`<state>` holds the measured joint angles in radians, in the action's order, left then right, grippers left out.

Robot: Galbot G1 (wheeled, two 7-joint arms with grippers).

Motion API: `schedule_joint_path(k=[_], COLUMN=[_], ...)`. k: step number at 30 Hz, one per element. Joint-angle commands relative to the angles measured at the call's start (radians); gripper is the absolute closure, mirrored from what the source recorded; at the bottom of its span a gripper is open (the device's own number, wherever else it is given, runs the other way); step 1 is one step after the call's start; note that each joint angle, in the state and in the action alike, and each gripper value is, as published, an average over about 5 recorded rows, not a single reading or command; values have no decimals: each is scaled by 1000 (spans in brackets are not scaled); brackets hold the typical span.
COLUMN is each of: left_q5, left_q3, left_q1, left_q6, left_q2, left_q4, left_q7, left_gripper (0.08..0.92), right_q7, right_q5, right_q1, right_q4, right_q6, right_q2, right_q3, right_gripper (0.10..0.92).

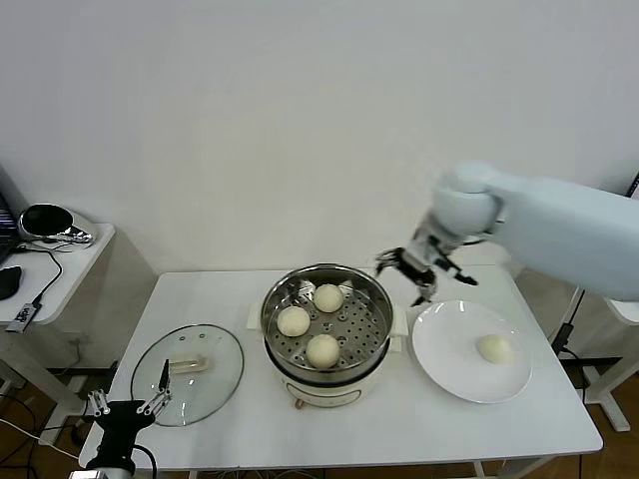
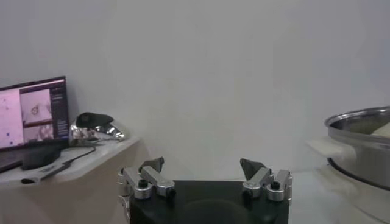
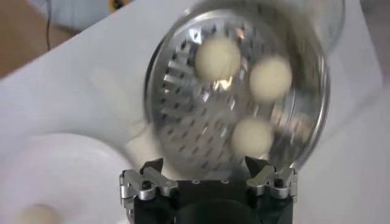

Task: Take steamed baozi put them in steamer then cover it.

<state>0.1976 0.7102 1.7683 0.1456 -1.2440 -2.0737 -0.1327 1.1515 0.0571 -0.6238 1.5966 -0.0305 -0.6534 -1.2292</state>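
Note:
The steel steamer (image 1: 371, 304) stands mid-table with three cream-white baozi on its perforated tray: one (image 1: 328, 296), another (image 1: 294, 320) and a third (image 1: 322, 350). A fourth baozi (image 1: 494, 348) lies on the white plate (image 1: 446, 364) to the right. The glass cover (image 1: 217, 387) with its cream bar handle (image 1: 189, 366) lies flat on the table, left of the steamer. My right gripper (image 1: 412, 271) is open and empty, in the air above the steamer's right rim; its wrist view shows the tray (image 3: 183, 115) and the baozi (image 3: 217, 58). My left gripper (image 1: 130, 404) is open, raised over the table's front left.
A side table (image 1: 75, 261) with a shiny dark object and cables stands at the left. In the left wrist view a monitor (image 2: 33, 112) sits there and the steamer's rim (image 2: 359, 122) shows far off. The white wall is behind.

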Motion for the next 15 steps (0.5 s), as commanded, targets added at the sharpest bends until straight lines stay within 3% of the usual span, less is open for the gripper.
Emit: schedule_joint_path(k=[1, 8, 15], left_q5=[-5, -14, -15], left_q3=[-10, -12, 4], left_q1=[2, 11, 23], left_q6=[0, -2, -2], left_q2=[7, -1, -12], left_q4=[-9, -23, -28], left_q7=[2, 3, 3], left_gripper=[177, 177, 177], right_q7=[8, 22, 20], right_q5=[-75, -197, -282], right_q1=[301, 641, 750], right_q4=[-27, -175, -316], right_q6=[-166, -88, -27], right_q2=[321, 295, 203], right_q3=[233, 503, 606], right_gripper=[203, 203, 203])
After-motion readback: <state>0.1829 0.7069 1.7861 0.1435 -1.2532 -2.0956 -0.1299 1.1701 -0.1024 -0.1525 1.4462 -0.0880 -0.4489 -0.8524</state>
